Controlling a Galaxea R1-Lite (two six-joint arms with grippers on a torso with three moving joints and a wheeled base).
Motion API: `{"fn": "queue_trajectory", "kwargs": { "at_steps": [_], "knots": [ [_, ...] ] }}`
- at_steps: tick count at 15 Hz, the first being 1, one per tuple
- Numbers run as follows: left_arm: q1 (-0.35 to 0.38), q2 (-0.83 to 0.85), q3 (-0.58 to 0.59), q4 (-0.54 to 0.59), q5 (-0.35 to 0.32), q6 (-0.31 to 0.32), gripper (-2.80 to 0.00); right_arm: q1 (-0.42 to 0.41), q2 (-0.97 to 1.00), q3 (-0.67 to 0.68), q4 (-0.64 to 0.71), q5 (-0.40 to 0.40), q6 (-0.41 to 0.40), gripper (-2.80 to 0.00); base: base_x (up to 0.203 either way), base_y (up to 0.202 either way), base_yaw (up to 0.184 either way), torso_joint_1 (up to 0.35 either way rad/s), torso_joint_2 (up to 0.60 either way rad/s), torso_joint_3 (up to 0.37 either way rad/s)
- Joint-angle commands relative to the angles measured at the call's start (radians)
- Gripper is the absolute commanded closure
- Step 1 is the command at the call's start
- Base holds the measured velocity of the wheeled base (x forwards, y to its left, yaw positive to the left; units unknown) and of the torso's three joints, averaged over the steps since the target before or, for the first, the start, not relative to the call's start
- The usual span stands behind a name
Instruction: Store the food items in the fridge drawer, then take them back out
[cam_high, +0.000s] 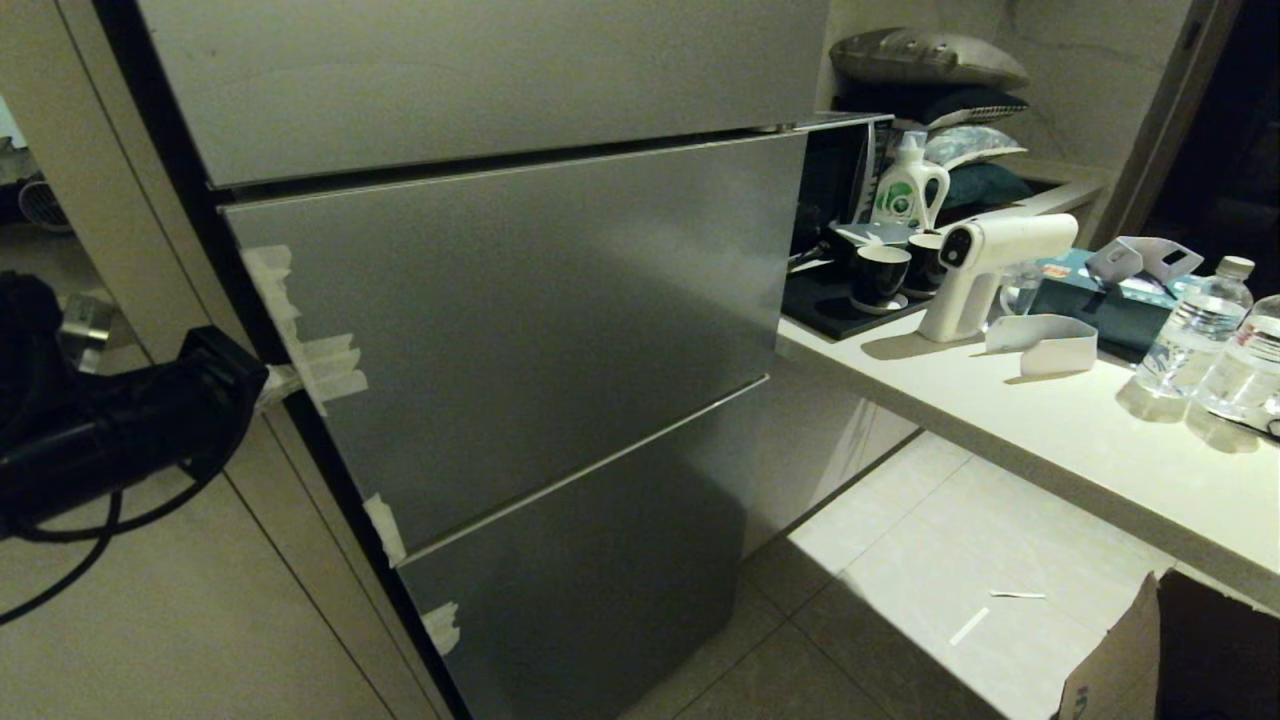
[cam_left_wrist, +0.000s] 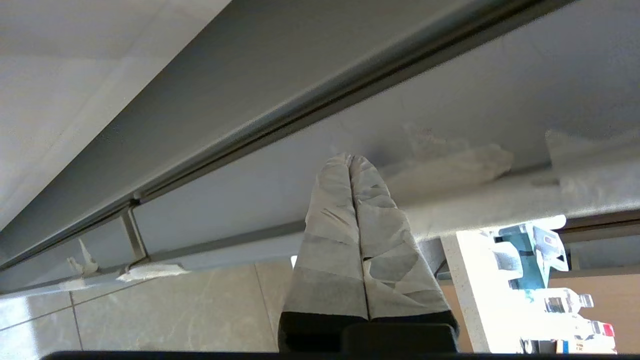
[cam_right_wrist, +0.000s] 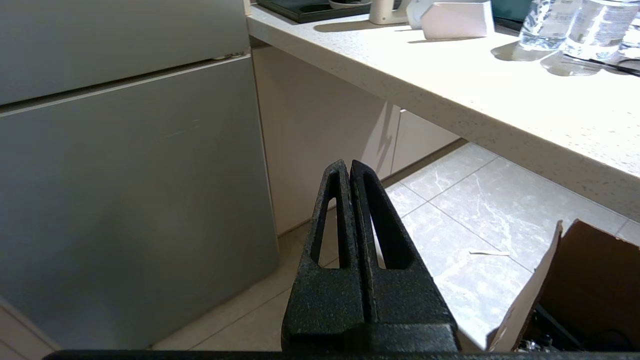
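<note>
The fridge stands with its grey steel fronts (cam_high: 540, 330) pushed in. The fridge drawer and the food items are out of view. My left gripper (cam_high: 278, 385) is at the left side edge of the middle front, level with whitish tape scraps (cam_high: 330, 365). In the left wrist view its taped fingers are pressed together, and the left gripper (cam_left_wrist: 349, 159) is shut with its tips against the taped edge of the front (cam_left_wrist: 450, 170), holding nothing. The right gripper (cam_right_wrist: 348, 165) is shut and empty, hanging low over the tiled floor, right of the fridge.
A pale counter (cam_high: 1000, 420) runs along the right with water bottles (cam_high: 1190, 330), a white handheld device (cam_high: 985, 270), black cups (cam_high: 880, 275) and a detergent bottle (cam_high: 905, 185). An open cardboard box (cam_high: 1180, 650) sits on the floor at the lower right.
</note>
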Motion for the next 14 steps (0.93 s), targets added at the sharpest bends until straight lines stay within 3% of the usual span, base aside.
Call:
{"fn": "queue_trajectory", "kwargs": {
  "at_steps": [1,8,14],
  "knots": [
    [-0.004,-0.039,0.017,-0.001,-0.004,-0.004,0.0,0.0,0.0,0.031,-0.001,0.0,0.0,0.0,0.0,0.0,0.0,0.0,0.0,0.0],
    [-0.061,-0.079,0.056,0.0,-0.004,-0.003,0.0,0.0,0.0,0.031,-0.001,0.0,0.0,0.0,0.0,0.0,0.0,0.0,0.0,0.0],
    [-0.055,-0.085,0.063,0.0,0.005,-0.001,0.0,0.0,0.0,0.031,-0.001,0.0,0.0,0.0,0.0,0.0,0.0,0.0,0.0,0.0]
  ]
}}
